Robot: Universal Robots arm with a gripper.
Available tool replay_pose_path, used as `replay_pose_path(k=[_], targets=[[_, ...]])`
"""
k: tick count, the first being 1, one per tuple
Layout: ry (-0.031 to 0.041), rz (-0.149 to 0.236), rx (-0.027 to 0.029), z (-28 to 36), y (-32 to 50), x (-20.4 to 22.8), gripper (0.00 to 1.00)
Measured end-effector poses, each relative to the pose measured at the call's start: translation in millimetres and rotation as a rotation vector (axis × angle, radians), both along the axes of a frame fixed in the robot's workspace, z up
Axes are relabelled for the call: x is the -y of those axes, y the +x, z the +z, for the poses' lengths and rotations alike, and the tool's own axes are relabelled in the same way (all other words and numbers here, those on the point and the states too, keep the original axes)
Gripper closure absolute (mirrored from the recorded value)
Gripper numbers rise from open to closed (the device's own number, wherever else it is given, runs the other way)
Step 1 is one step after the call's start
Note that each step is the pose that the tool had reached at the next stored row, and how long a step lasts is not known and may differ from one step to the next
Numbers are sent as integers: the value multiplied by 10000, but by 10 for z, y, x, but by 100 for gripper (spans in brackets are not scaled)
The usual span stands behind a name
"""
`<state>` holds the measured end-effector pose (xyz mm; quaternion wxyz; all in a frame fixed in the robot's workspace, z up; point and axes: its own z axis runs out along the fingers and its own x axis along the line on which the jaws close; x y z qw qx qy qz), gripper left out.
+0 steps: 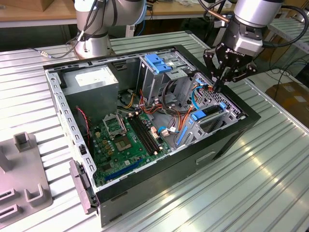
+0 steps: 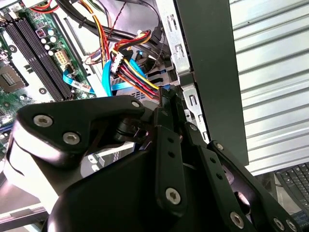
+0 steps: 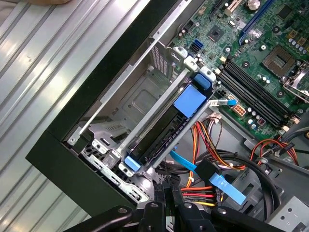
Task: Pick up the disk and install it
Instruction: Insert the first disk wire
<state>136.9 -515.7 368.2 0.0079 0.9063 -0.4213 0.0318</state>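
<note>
The black claw (image 3: 167, 186) is closest, its fingers squeezed together on a small cable plug. The ribbed metal table (image 1: 270, 183) holds a big open computer case (image 1: 193, 159). The disk (image 3: 163, 134) stands on its edge in the corner slot by the case's wall, just under the claw. Its flat face is hidden, but its blue rails (image 3: 190, 101) show. Whether the claw touches it is hard to tell. Coloured wires (image 3: 205, 191) lie beside it.
</note>
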Motion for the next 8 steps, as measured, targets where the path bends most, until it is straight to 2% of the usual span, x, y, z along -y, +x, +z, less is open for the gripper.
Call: replay_pose_path(k=[6,7,8], targets=[[0,-4,0,0,0,0,83],[-1,-55,-1,0,0,0,83],[2,-276,0,-2,0,0,83]])
